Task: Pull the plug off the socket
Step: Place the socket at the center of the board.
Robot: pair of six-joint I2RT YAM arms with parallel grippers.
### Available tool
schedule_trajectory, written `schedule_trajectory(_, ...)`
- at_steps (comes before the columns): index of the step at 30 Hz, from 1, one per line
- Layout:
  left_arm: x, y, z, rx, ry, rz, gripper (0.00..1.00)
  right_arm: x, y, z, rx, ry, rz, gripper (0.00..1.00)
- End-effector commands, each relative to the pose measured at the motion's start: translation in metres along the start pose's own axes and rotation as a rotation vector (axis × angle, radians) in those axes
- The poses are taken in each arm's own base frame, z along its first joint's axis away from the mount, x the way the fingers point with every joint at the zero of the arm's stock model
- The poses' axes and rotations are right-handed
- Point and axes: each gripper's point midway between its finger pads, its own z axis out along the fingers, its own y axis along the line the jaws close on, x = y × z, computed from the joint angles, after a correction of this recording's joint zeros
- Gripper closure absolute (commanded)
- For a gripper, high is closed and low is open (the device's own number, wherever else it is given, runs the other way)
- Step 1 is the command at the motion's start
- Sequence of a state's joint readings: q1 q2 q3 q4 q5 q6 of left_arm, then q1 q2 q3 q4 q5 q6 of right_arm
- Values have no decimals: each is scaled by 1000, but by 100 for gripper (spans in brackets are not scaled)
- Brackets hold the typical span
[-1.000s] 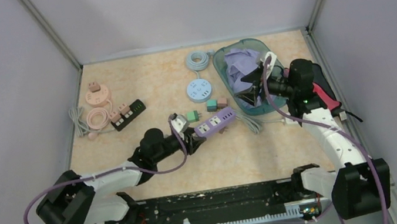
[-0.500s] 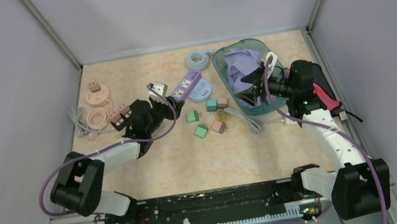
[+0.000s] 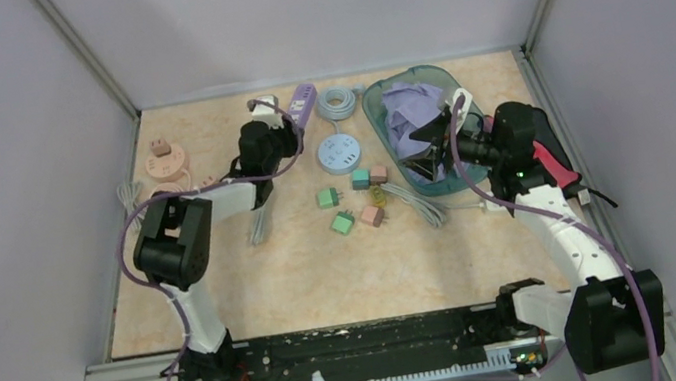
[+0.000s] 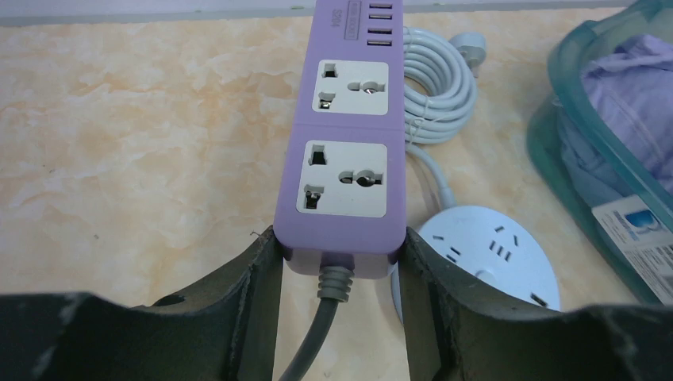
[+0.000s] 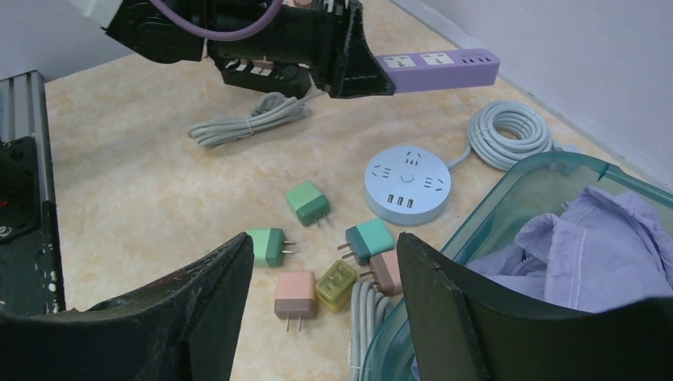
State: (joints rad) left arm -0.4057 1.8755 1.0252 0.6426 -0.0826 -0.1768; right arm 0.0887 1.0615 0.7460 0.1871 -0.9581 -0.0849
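My left gripper (image 3: 285, 126) is shut on the cord end of a purple power strip (image 3: 303, 102) and holds it at the far back of the table. In the left wrist view the jaws (image 4: 340, 242) clamp both sides of the strip (image 4: 343, 143); its two sockets are empty and a grey cord hangs from it. Several loose plugs lie mid-table: green (image 3: 326, 197), green (image 3: 344, 221), teal (image 3: 361, 179), pink (image 3: 372, 216), pink, yellow. My right gripper (image 3: 429, 150) is open and empty above the bin's near side; in its wrist view (image 5: 324, 240) the plugs lie between the fingers.
A round pale blue socket (image 3: 341, 153) and a coiled grey cable (image 3: 337, 103) lie beside the strip. A teal bin (image 3: 370, 117) holds purple cloth. A pink round socket (image 3: 166, 162), a black strip with pink plugs (image 3: 212, 183) and a grey cable bundle (image 3: 260, 224) lie left.
My left arm has swung the purple strip from the table's middle to the far back, left of the coiled cable. The loose plugs stay mid-table. The right arm has not moved.
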Motion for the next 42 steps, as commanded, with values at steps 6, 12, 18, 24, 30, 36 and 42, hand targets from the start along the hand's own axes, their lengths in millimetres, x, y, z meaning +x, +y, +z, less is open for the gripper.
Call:
schedule_trajectory(6, 11, 19, 51, -156, 83, -87, 100, -8, 0, -1, -18, -30, -37, 33)
schedule_trajectory(12, 43, 28, 68, -236, 209, -129, 99, -8, 1, 0, -21, -30, -37, 33)
schedule_trajectory(18, 61, 24, 69, -220, 271, -153, 62, -6, 0, 0, -19, -29, -35, 33)
schedule_trajectory(24, 49, 14, 58, -164, 250, -151, 21, -6, 1, 1, -23, -29, -35, 32)
schedule_trajectory(30, 11, -1, 47, -86, 181, -126, 9, -4, 1, 0, -24, -27, -33, 32)
schedule_trajectory(36, -30, -24, 22, 68, 90, -59, 9, -4, 2, 0, -29, -28, -34, 32)
schedule_trajectory(42, -57, -41, -5, 201, 28, -8, 8, -5, 4, 0, -38, -30, -35, 32)
